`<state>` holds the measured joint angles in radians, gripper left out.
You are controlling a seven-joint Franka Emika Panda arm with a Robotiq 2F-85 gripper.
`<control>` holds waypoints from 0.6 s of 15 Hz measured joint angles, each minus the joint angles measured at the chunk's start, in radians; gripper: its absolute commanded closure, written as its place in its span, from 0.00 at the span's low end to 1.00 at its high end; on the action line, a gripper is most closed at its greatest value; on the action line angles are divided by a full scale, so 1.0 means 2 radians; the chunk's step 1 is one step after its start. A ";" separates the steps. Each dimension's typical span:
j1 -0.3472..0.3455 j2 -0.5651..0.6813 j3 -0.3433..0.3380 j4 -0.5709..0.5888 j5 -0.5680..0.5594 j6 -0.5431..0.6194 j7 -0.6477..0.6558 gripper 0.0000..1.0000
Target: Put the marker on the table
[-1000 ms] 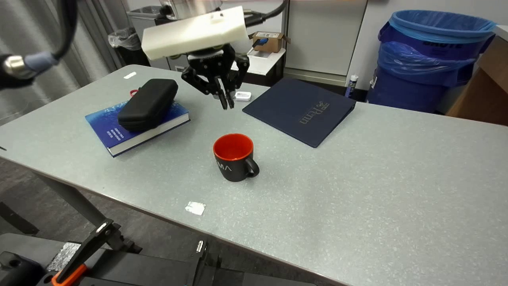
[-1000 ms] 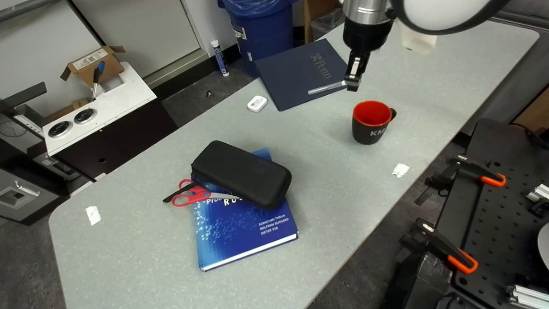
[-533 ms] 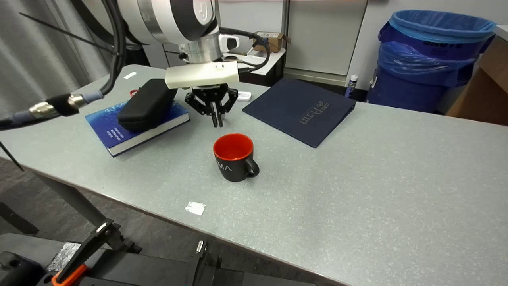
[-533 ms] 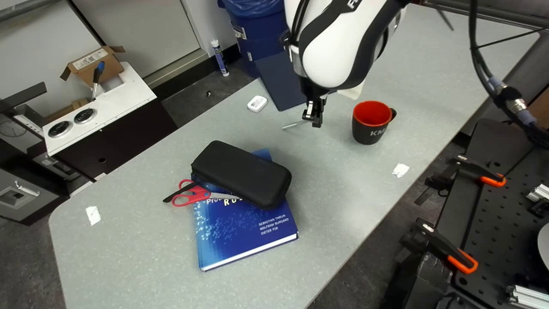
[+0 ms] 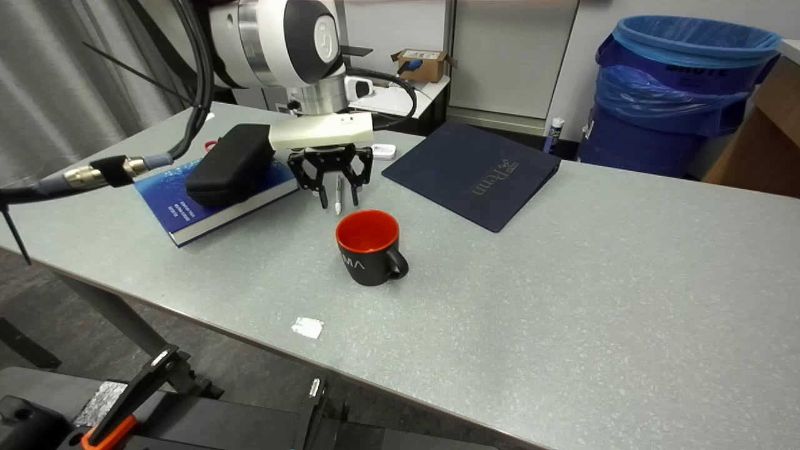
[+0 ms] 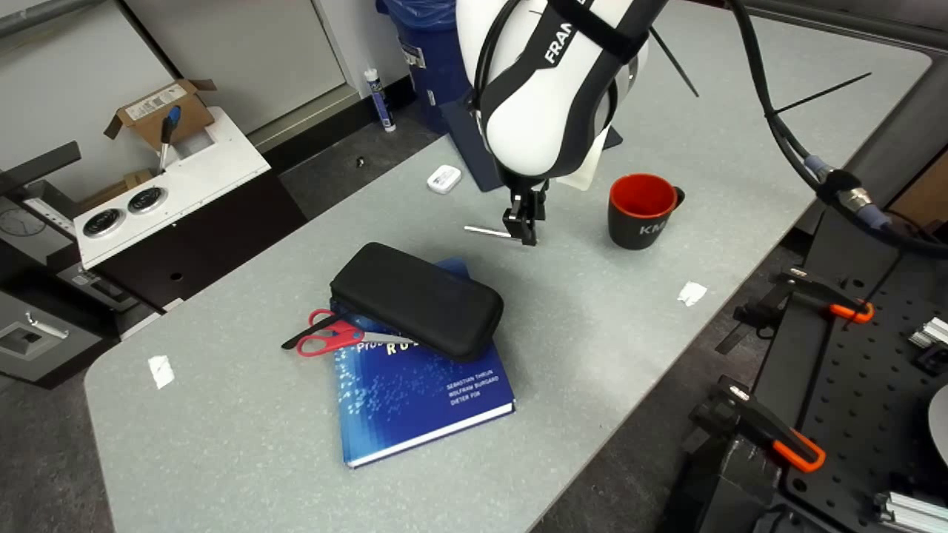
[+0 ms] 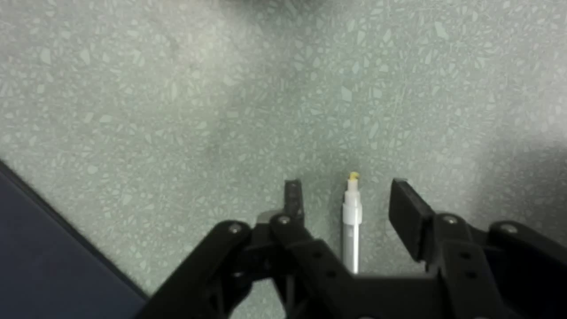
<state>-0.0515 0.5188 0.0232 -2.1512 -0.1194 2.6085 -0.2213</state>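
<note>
The marker, a slim whitish-grey pen with a yellow tip, lies on the light grey table in the wrist view. My gripper is open around it, one finger on each side, with a gap between each finger and the marker. The rear of the marker is hidden behind the gripper body. In an exterior view the marker shows between the spread fingers, behind the mug. Part of the marker sticks out beside the gripper in an exterior view.
A black mug, red inside, stands close in front of the gripper. Beside it are a navy folder and a small white case. A blue book carries a black case and red scissors.
My gripper has come down from near the folder to the table between book and mug, carrying the marker. Its jaws have opened and the marker now lies on the table between them.
</note>
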 measured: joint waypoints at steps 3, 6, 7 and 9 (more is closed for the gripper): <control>0.000 -0.015 0.000 -0.002 -0.002 -0.011 0.000 0.00; 0.000 -0.034 0.000 -0.003 -0.002 -0.038 -0.001 0.00; 0.000 -0.040 0.000 -0.003 -0.002 -0.049 -0.001 0.00; 0.000 -0.045 0.000 -0.003 -0.002 -0.057 -0.001 0.00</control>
